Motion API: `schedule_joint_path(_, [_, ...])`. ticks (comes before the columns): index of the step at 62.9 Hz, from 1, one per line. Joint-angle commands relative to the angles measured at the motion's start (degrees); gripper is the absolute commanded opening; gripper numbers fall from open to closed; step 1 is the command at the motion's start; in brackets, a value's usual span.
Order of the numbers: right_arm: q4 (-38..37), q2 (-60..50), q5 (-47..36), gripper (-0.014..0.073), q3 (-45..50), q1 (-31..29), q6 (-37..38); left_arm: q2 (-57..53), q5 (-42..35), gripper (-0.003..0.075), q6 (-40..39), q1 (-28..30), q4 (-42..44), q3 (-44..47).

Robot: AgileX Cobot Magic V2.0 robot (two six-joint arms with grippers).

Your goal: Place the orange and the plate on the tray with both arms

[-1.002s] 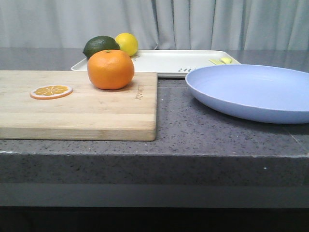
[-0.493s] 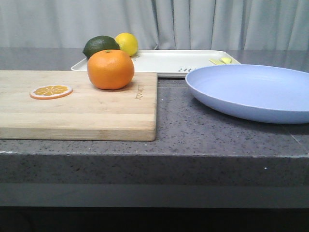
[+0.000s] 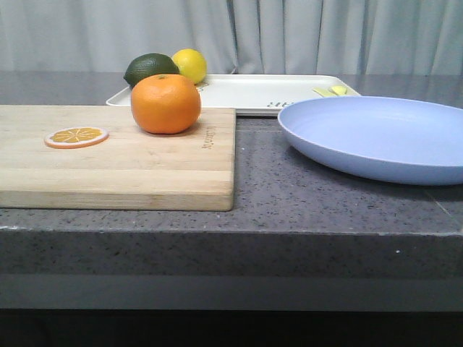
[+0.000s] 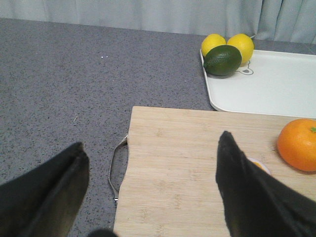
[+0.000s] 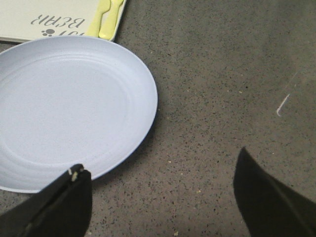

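Note:
The orange (image 3: 166,103) sits on a wooden cutting board (image 3: 145,166); it also shows in the left wrist view (image 4: 298,144). The pale lavender-blue plate (image 3: 376,137) lies on the grey counter at the right, in front of the white tray (image 3: 275,92). My left gripper (image 4: 150,148) is open and empty above the board's near end, well short of the orange. My right gripper (image 5: 160,160) is open and empty over the counter just beside the plate's (image 5: 64,108) edge. Neither gripper shows in the front view.
A thin orange slice (image 3: 76,136) lies on the board. A dark green lime (image 3: 150,68) and two yellow lemons (image 3: 189,65) sit at the tray's far left corner (image 4: 217,94). Yellow-green utensils (image 5: 104,19) are on the tray. A grey curtain hangs behind.

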Motion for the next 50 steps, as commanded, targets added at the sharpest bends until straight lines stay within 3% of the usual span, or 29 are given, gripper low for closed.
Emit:
schedule_joint_path(1, [0.3,0.5,-2.4,0.0622,-2.1,-0.2,-0.1,1.2,-4.7,0.0567,0.1,-0.1,-1.3,-1.9])
schedule_joint_path(9, [0.5,0.5,-0.9,0.0622,-2.2,0.8,-0.3,3.4,-6.6,0.0567,0.2,-4.9,-2.5,-2.1])
schedule_joint_path(27, [0.5,0.6,3.2,0.0622,-4.2,10.4,-1.5,18.2,-8.3,0.0568,3.0,-21.6,1.7,-9.0])
schedule_joint_path(44, [0.5,0.6,3.6,0.0622,-4.7,13.6,-1.4,37.0,-7.1,0.0575,3.0,-28.1,3.1,-21.3])
schedule_joint_path(50, [0.5,0.6,3.6,0.0622,-4.7,13.6,-1.4,43.2,-4.9,0.0612,3.0,-29.1,3.1,-26.3])
